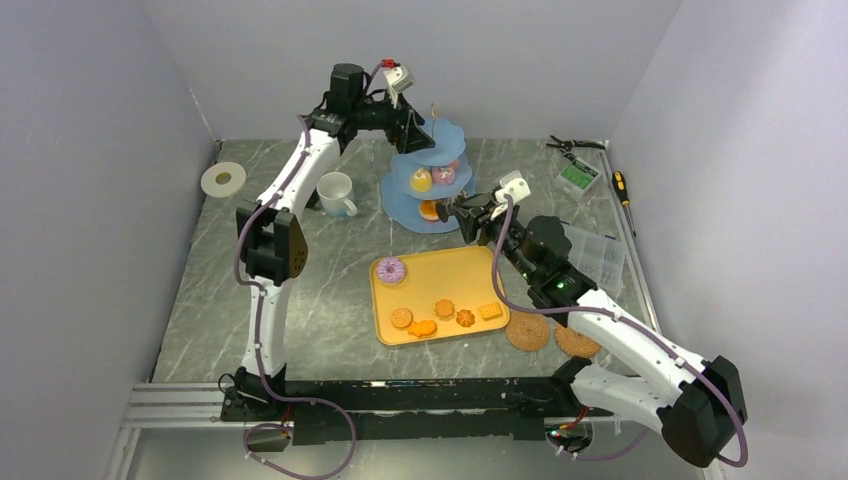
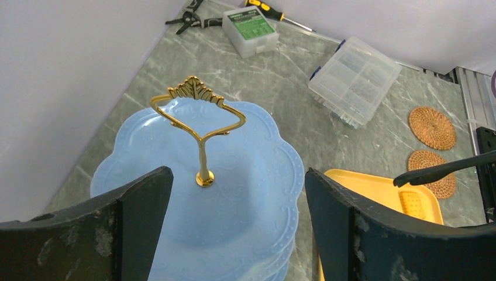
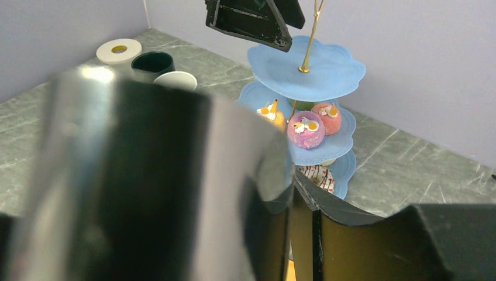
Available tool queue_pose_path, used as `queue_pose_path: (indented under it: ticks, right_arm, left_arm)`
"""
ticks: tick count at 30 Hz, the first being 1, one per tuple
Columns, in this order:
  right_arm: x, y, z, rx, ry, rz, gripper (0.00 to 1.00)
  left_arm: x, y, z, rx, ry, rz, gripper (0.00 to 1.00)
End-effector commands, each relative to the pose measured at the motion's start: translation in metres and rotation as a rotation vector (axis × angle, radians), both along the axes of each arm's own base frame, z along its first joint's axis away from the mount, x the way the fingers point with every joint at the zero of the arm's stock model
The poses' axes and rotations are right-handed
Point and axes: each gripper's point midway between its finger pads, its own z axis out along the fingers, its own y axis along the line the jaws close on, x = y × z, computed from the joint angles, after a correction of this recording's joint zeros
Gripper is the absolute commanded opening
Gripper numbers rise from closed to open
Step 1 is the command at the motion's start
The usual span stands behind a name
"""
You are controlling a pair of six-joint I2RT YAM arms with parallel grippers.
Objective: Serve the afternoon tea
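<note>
I find the left gripper (image 2: 237, 172) spread wide above the top tier of the stand (image 2: 140, 140), straddling its gold handle (image 2: 193, 89) and clear of it. The right gripper (image 1: 465, 213) grips the tongs (image 3: 146, 175) beside the bottom tier. The cupcakes (image 3: 306, 132) sit on the middle tier. One doughnut (image 1: 390, 269) and the biscuits (image 1: 444, 308) lie on the tray (image 1: 450, 275).

Blurred black tongs (image 3: 146, 175) hide the left of the stand's bottom tier (image 3: 346, 165).

robot lab booth: plain walls (image 1: 90, 150), screwdriver (image 1: 621, 187), pliers (image 1: 572, 144), parts box (image 1: 597, 255)
</note>
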Motion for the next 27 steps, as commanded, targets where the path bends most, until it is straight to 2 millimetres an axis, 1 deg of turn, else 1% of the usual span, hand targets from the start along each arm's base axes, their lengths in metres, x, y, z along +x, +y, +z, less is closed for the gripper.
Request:
queue_pose_path:
  ticks: [1,3,6,8,12,15,17,22,27]
  right_arm:
    - [-0.007,-0.002,0.013,0.052,-0.014,0.01,0.56]
    - [-0.008,-0.004,0.013,0.052,-0.013,0.007,0.56]
    - [-0.01,-0.007,0.013,0.052,-0.012,-0.002,0.55]
    - [-0.01,-0.008,0.013,0.052,-0.012,-0.006,0.55]
    - [-0.01,-0.008,0.013,0.05,-0.009,-0.005,0.55]
    - [-0.01,-0.008,0.012,0.049,-0.008,-0.007,0.55]
    - [-0.01,-0.009,0.01,0.045,-0.003,-0.008,0.55]
    - [-0.011,-0.008,0.005,0.04,0.005,-0.005,0.55]
    - [-0.011,-0.008,0.008,0.062,0.014,-0.004,0.54]
  left_arm:
    - [0.006,-0.005,0.024,-0.094,-0.116,-0.089,0.88]
    - [0.011,-0.007,0.021,-0.126,-0.095,-0.105,0.85]
    - [0.013,-0.009,0.016,-0.167,-0.065,-0.14,0.74]
    - [0.013,-0.011,0.013,-0.182,-0.081,-0.174,0.69]
    - [0.014,-0.014,0.009,-0.197,-0.08,-0.212,0.69]
    - [0.016,-0.016,0.009,-0.208,-0.105,-0.224,0.65]
    - [0.014,-0.018,0.01,-0.213,-0.119,-0.246,0.62]
    - [0.008,-0.024,0.012,-0.223,-0.151,-0.301,0.64]
    - [0.007,-0.026,0.007,-0.227,-0.158,-0.329,0.63]
